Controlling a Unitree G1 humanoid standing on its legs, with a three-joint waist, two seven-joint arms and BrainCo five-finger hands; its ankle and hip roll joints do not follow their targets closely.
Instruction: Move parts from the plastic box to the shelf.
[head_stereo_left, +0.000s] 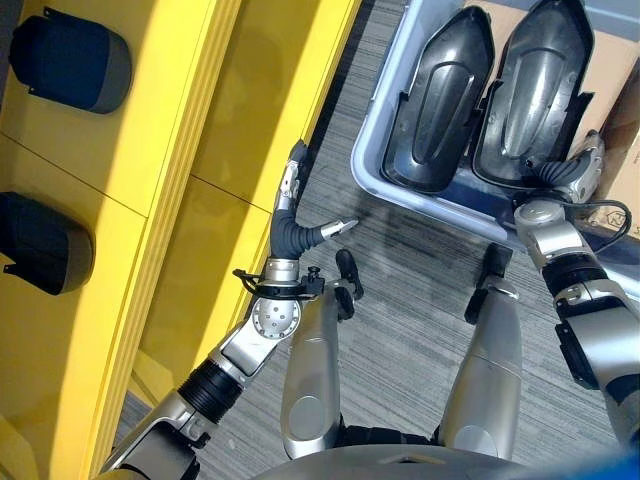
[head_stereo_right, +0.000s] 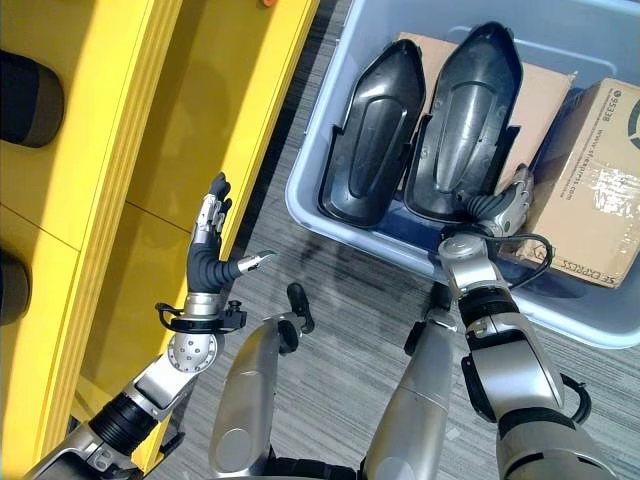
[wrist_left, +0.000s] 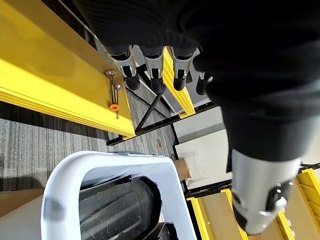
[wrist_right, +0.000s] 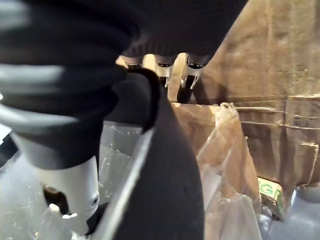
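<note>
Two long black moulded parts stand side by side in the blue-grey plastic box (head_stereo_right: 300, 200): a left part (head_stereo_right: 370, 130) and a right part (head_stereo_right: 470, 120). My right hand (head_stereo_right: 503, 208) is at the near end of the right part. In the right wrist view its fingers (wrist_right: 157, 65) reach over the part's dark edge (wrist_right: 165, 175) with the thumb (wrist_right: 70, 200) on the other side, not pinching it. My left hand (head_stereo_left: 290, 215) is raised beside the yellow shelf (head_stereo_left: 200, 150), fingers (wrist_left: 150, 70) straight and holding nothing.
Two dark parts (head_stereo_left: 70, 60) (head_stereo_left: 40, 240) lie on the shelf at the far left. Cardboard boxes (head_stereo_right: 600, 170) sit in the plastic box behind and right of the black parts. Grey carpet (head_stereo_left: 400, 300) runs between shelf and box.
</note>
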